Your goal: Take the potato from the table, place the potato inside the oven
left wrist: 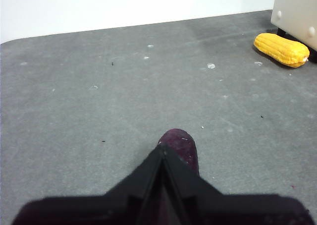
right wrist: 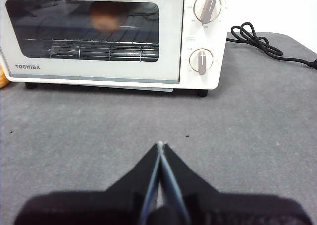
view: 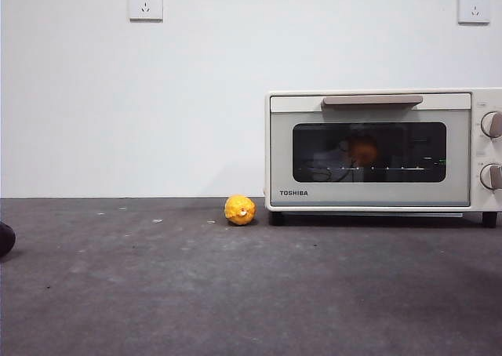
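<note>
Right wrist view shows the right gripper (right wrist: pixel 160 144) nearest, jaws pressed together on nothing above the bare table (right wrist: pixel 257 136). Beyond it stands the oven (right wrist: pixel 173 46), door shut, with the potato (right wrist: pixel 105 17) a dim orange blur on the wire rack behind the dark glass. The left gripper (left wrist: pixel 162 148) is likewise closed and empty, its tip just over a dark purplish lump (left wrist: pixel 182 146) that it partly hides. Farther off, a yellow corn cob (left wrist: pixel 281 49) lies beside the oven's foot.
</note>
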